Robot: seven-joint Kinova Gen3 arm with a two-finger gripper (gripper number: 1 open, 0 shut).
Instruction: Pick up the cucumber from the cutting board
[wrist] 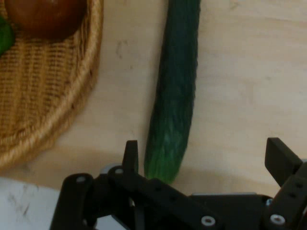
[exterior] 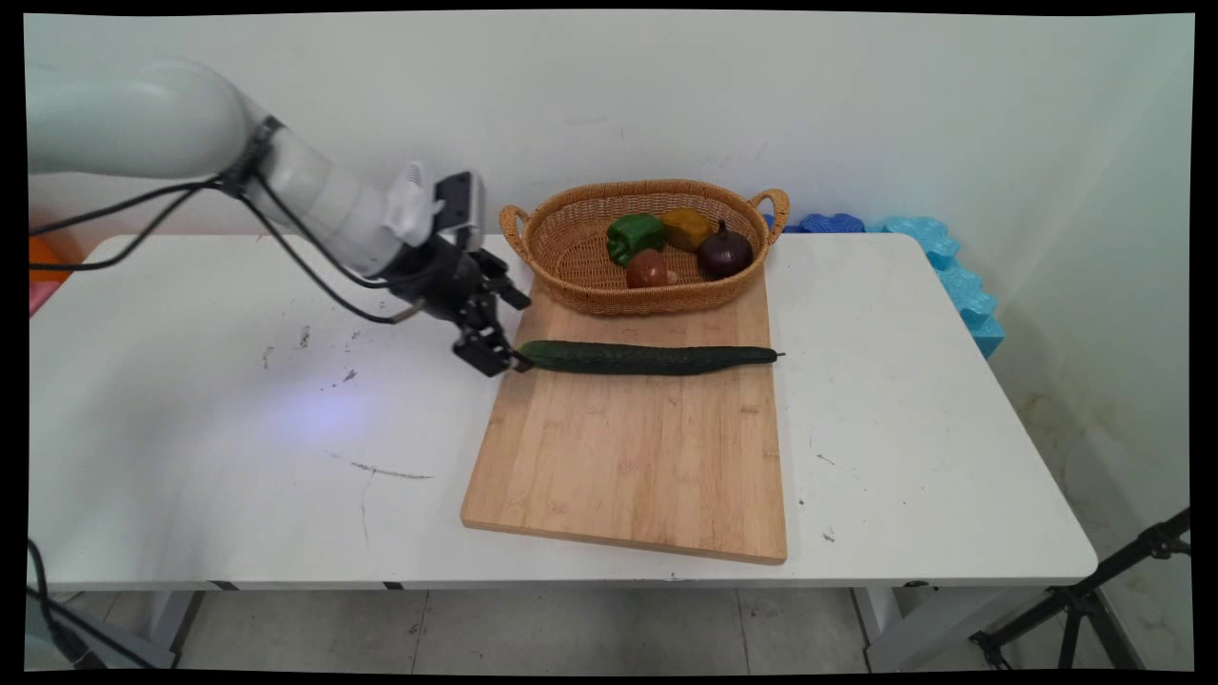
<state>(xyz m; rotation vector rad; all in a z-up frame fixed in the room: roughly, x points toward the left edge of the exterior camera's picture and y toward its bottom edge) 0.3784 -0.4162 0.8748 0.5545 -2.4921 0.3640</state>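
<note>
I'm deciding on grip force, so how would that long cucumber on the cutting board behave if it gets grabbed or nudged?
The cucumber looks round and lies flat on the smooth cutting board, so it would probably roll if nudged sideways. It looks straight and stiff, yet gripped at its end by the open gripper it may well sag or tilt.

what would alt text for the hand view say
A long dark green cucumber lies on a wooden board, its near end between the open jaws of the black gripper at the bottom. A wicker basket holding a reddish-brown vegetable sits at upper left.
</note>
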